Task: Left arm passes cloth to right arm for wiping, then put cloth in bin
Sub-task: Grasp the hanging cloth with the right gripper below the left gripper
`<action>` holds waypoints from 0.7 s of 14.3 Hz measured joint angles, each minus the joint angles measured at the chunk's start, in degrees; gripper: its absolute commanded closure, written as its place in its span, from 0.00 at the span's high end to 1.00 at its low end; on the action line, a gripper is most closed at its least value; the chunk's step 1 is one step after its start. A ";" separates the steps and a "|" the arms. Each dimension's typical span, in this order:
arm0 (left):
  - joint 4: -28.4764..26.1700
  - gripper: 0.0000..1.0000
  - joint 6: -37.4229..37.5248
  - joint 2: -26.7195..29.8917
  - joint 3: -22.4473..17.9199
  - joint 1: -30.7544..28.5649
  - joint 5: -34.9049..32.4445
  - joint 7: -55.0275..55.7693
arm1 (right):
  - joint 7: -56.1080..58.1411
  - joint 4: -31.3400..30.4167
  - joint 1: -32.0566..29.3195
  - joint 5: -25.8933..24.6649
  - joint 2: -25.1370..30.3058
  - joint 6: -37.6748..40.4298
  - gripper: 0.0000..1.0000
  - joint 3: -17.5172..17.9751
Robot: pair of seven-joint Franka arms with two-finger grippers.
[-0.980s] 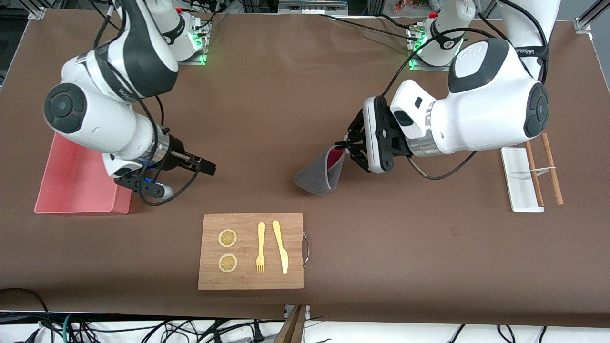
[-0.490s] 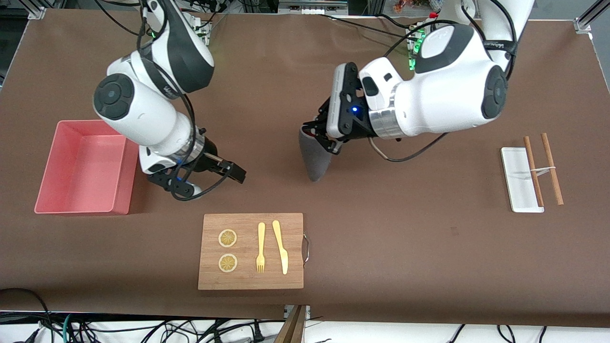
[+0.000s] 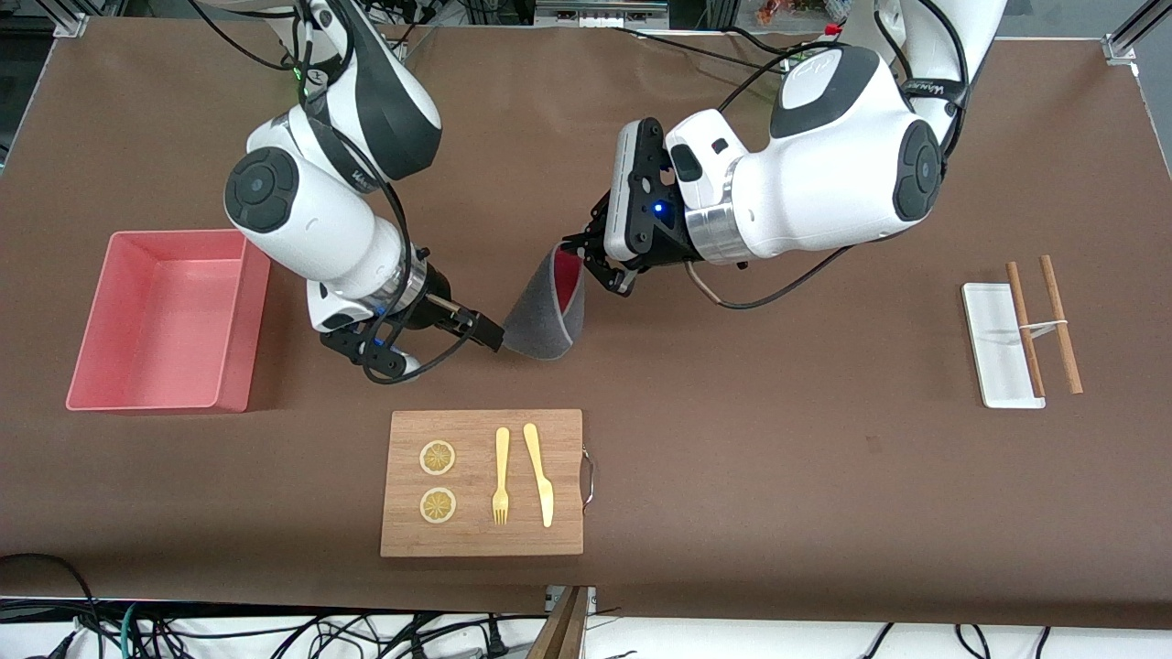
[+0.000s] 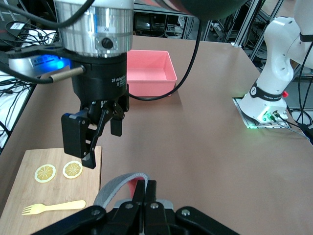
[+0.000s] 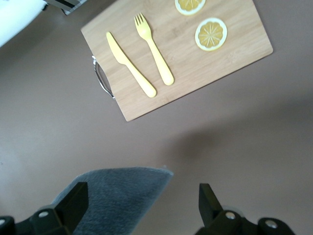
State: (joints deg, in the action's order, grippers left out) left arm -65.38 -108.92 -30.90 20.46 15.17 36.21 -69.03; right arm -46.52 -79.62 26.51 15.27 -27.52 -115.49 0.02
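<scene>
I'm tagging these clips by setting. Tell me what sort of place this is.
Probably a robotics lab set up as a mock kitchen: two arms bolted to a brown table, loose cables along its edge, and staged props such as a cutting board with a fork and knife.

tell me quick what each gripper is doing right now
Left gripper: shut on the cloth, held over the table.
Right gripper: open, beside the hanging cloth, holding nothing.
</scene>
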 measured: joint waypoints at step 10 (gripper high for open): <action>0.00 0.00 -0.02 -0.24 0.00 -0.02 0.00 -0.06 | 0.12 0.41 -1.43 17.19 -11.47 -4.18 1.00 -0.61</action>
State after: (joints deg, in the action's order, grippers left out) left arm -65.38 -108.93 -31.13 20.45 15.15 36.21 -69.09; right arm -46.40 -79.21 25.08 32.45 -39.00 -119.67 -0.58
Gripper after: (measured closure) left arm 0.982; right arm 0.000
